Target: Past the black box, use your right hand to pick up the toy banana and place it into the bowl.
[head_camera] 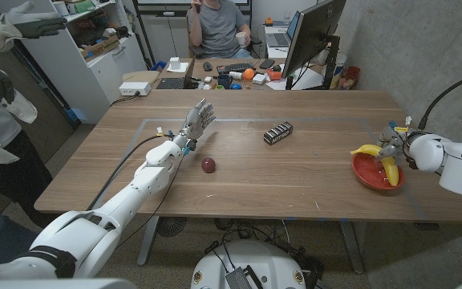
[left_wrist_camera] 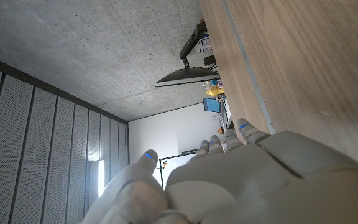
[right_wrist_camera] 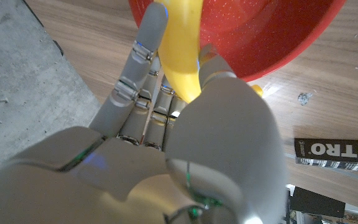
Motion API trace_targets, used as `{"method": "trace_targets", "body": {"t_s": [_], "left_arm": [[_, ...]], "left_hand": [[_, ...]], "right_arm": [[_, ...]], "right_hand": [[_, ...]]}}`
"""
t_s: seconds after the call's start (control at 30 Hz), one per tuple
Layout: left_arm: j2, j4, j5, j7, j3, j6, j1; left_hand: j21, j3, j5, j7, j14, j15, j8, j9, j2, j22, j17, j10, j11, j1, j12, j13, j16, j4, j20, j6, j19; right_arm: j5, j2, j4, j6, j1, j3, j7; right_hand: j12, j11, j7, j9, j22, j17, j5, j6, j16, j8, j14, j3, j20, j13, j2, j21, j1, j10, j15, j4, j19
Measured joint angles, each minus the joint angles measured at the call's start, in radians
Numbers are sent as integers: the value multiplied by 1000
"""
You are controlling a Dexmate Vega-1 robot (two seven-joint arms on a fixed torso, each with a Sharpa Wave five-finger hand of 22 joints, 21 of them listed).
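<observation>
Head view: we get even, diffuse indoor light, bright enough, nothing blown out. Shadows on the worktop are soft and short; faint sheen on the wood, no hard glare. Frame is sharp in the centre, with slight bending toward the edges. Left wrist view: we see a bright light strip flaring against grey ceiling panels; the left hand up close is soft. Right wrist view: the right hand is near, blurred and partly shaded, with specular sparkle on the red bowl.
</observation>
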State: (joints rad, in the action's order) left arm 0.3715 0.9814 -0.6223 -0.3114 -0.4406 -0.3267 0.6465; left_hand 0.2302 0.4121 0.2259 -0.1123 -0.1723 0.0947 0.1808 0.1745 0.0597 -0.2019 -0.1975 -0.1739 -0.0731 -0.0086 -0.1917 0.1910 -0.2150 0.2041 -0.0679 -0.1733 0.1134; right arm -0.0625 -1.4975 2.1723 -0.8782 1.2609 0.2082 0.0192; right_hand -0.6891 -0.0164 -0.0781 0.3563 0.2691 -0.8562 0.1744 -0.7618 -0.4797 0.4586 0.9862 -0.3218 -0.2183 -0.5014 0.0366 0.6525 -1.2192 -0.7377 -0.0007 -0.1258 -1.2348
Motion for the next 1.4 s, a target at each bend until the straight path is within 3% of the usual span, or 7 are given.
{"method": "trace_targets", "body": {"t_s": [0.47, 0.77, 1.03, 1.17, 1.27, 1.4], "left_arm": [[1, 3, 0, 1, 1, 3, 1], [1, 3, 0, 5, 1, 4, 1], [7, 20, -1, 7, 3, 5, 11], [8, 21, -1, 8, 4, 5, 12], [11, 26, -1, 8, 4, 5, 14], [12, 29, -2, 8, 4, 6, 16]], "left_hand": [[0, 0, 0, 0, 0, 0, 0, 0, 0, 0, 0, 0, 0, 0, 0, 0, 0, 0, 0, 0, 0], [0, 0, 0, 0, 0, 0, 0, 0, 0, 0, 0, 0, 0, 0, 0, 0, 0, 0, 0, 0, 0], [0, 0, 0, 0, 0, 0, 0, 0, 0, 0, 0, 0, 0, 0, 0, 0, 0, 0, 0, 0, 0], [0, 0, 0, 0, 0, 0, 0, 0, 0, 0, 0, 0, 0, 0, 0, 0, 0, 0, 0, 0, 0], [0, 0, 0, 0, 0, 0, 0, 0, 0, 0, 0, 0, 0, 0, 0, 0, 0, 0, 0, 0, 0], [0, -4, 0, 0, 0, 0, 0, 0, 0, 0, 0, 0, 0, 0, 0, 0, 0, -4, 0, 0, 0]], "right_arm": [[-49, -3, -17, 3, -106, 100, -35], [-49, -7, -13, 3, -151, 146, -35], [-77, -19, -7, -11, -162, 160, -46], [-83, -32, -3, -11, -161, 161, -40], [-104, -37, 0, -5, -158, 161, -15], [-109, -44, 6, -4, -149, 159, -5]], "right_hand": [[0, 4, 0, 0, -1, 8, 0, 0, 13, 0, 0, 0, 0, -2, 0, 6, 0, 4, 0, 0, 15], [6, -2, 22, 9, -5, 41, -1, 11, 44, 0, 0, 4, 9, 10, 0, 13, 0, 14, 0, 5, 24], [15, -14, 38, 18, -14, 78, -1, 27, 67, -5, -1, 36, 9, 14, 0, 21, 0, 37, -1, 36, 38], [15, -19, 54, 22, -22, 102, -1, 43, 91, -13, 8, 68, 7, 2, -18, 29, 18, 52, -7, 40, 40], [15, -21, 68, 27, -27, 120, -1, 55, 112, -16, 7, 76, 14, -3, -24, 29, 24, 69, -8, 43, 47], [21, -20, 72, 30, -39, 166, -2, 104, 173, -36, -22, 85, 4, -9, -54, 37, -4, 107, -36, 37, 72]]}}
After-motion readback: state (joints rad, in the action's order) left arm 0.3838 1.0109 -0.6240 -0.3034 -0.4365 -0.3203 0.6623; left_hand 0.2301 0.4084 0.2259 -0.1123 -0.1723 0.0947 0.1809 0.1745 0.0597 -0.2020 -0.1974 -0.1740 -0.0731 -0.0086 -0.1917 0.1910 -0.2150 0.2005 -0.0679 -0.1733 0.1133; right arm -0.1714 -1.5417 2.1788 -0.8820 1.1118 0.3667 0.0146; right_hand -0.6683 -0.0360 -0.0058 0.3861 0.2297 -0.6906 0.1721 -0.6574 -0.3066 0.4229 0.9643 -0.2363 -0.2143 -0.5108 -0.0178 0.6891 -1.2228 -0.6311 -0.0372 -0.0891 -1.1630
